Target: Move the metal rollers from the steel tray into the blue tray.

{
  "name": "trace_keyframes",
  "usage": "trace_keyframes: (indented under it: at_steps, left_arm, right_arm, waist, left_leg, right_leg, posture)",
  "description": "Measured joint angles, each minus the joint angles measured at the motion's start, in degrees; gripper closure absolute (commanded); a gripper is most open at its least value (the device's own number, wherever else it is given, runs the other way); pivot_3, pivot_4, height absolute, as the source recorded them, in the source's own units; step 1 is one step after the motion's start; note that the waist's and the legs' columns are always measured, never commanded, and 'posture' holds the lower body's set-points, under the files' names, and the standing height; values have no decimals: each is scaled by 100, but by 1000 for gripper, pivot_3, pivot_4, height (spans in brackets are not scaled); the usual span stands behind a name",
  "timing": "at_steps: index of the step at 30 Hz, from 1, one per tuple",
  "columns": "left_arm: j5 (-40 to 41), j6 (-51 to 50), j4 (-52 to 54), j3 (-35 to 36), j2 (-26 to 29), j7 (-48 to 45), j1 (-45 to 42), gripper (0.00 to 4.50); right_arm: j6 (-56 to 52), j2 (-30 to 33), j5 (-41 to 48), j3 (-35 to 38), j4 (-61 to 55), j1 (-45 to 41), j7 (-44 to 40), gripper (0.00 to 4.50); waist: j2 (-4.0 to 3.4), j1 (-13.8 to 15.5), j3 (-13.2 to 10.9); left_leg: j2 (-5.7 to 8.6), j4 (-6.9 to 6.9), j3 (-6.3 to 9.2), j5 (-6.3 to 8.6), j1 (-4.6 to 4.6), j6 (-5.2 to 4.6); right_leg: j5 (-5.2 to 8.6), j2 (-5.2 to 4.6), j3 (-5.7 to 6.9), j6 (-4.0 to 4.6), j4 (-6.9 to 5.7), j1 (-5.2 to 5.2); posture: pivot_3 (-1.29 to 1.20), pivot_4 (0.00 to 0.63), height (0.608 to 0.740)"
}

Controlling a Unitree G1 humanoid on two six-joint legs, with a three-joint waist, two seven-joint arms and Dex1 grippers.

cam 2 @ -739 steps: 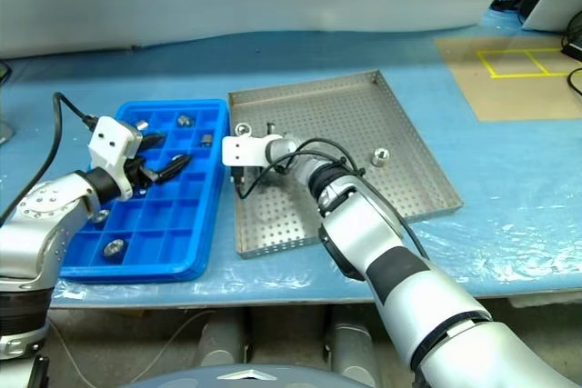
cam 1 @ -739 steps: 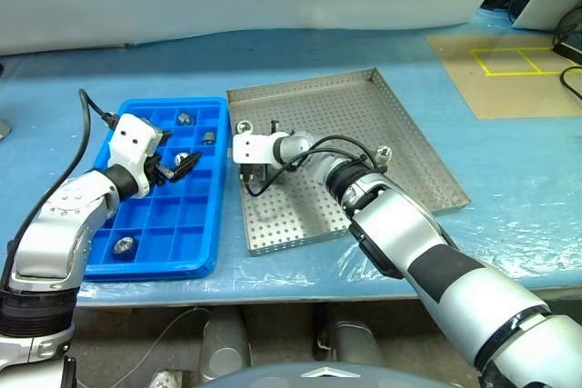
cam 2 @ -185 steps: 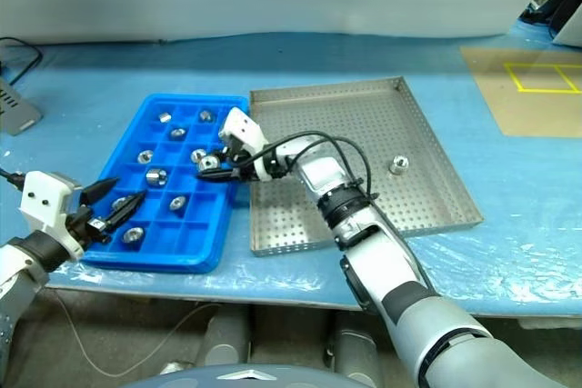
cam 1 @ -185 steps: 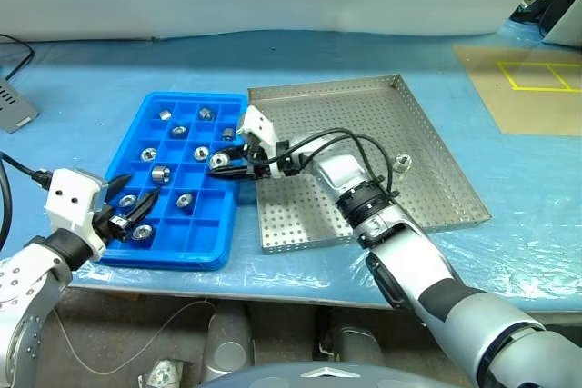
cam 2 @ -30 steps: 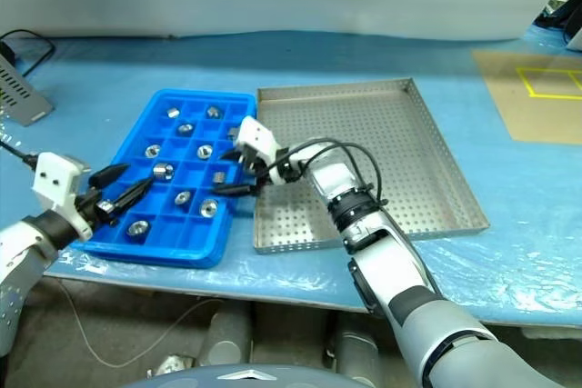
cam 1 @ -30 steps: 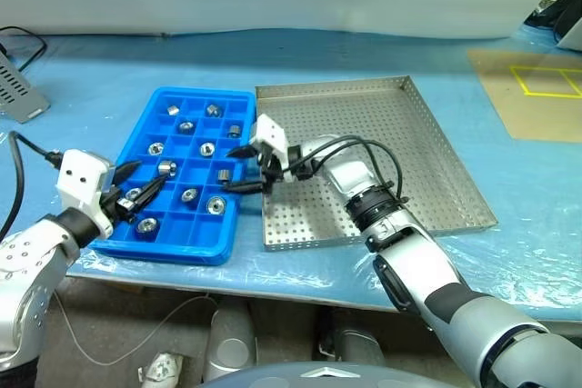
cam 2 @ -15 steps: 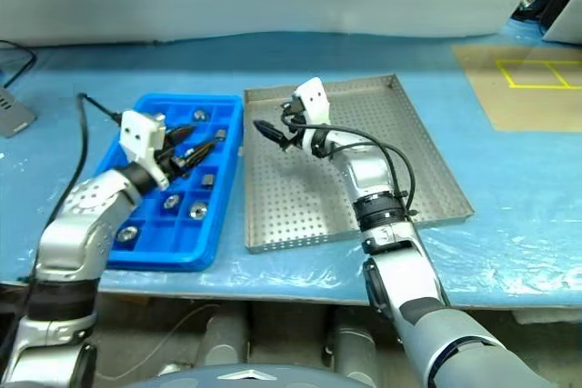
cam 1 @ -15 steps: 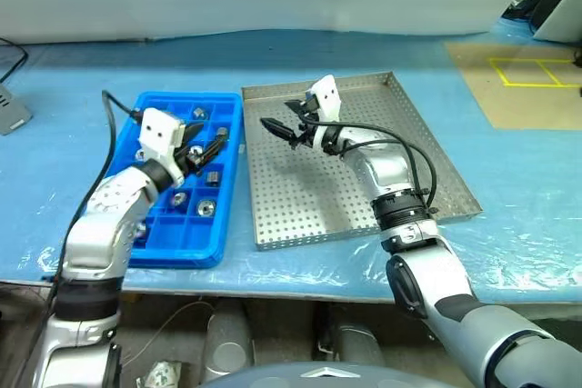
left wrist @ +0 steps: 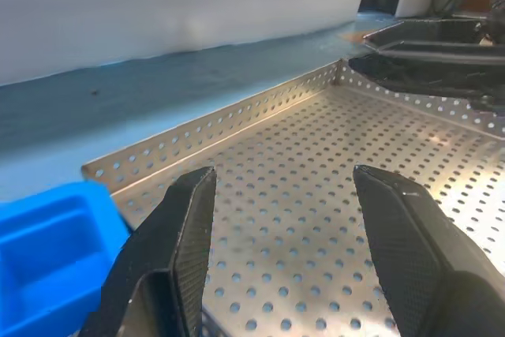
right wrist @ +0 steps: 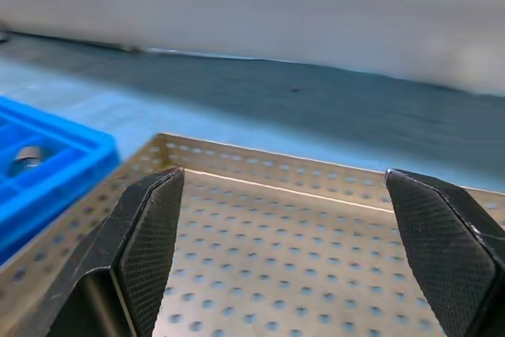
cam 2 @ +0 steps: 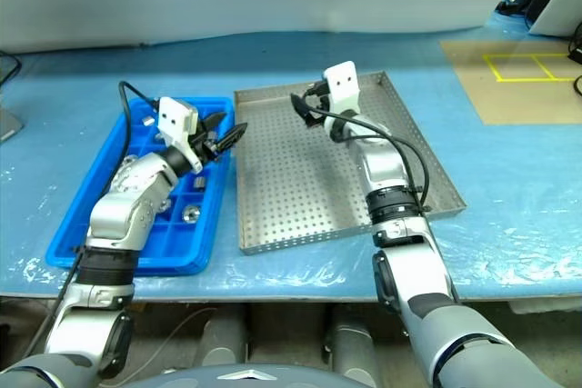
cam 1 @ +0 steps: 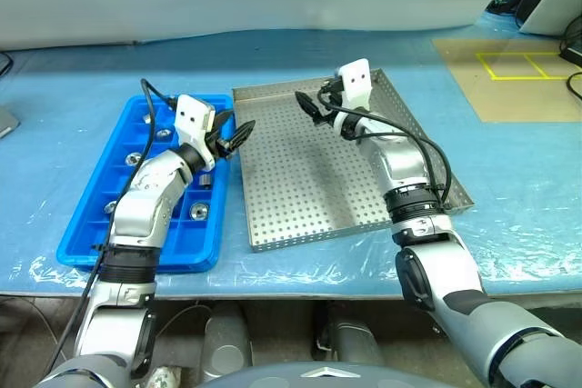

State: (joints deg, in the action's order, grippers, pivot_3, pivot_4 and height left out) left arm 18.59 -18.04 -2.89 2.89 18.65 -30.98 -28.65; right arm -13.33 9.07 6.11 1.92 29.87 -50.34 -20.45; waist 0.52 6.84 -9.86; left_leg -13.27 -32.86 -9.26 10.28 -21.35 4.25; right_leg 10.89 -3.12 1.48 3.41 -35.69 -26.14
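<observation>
A blue-covered tabletop carries a large silver perforated steel tray with a bright blue gridded plastic tray touching its left side. The right gripper hovers released above the steel tray's far end; the left gripper, empty with fingers apart, reaches over the seam between the trays. Small shiny metal rollers sit in the blue tray's compartments.

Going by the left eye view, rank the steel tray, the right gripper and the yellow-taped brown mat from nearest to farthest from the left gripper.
1. Steel tray: the left gripper hangs at its left rim.
2. Right gripper: across the tray, over its far part.
3. Yellow-taped brown mat: far right, beyond the tray.
</observation>
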Motion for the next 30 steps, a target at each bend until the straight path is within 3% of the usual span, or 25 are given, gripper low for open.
trace_keyframes:
  at_steps: [16, 30]
  left_arm:
    - [-133, 624, -1227, 282, -311, 518, -967, 1543]
    - [-134, 517, -1220, 298, -308, 517, -922, 1543]
  right_arm:
    - [799, 114, -299, 11, 218, -219, 625, 224]
    - [886, -32, -367, -37, 261, -126, 756, 224]
  waist:
    - [0, -153, 0]
    - [0, -155, -1]
  left_leg:
    - [8, 0, 1, 0, -3, -2]
    - [10, 0, 1, 1, -10, -5]
  right_leg:
    - [-1, -3, -2, -2, 1, -1]
    - [-1, -5, -3, -2, 3, -5]
  posture:
    - [53, 150, 740]
    - [31, 150, 740]
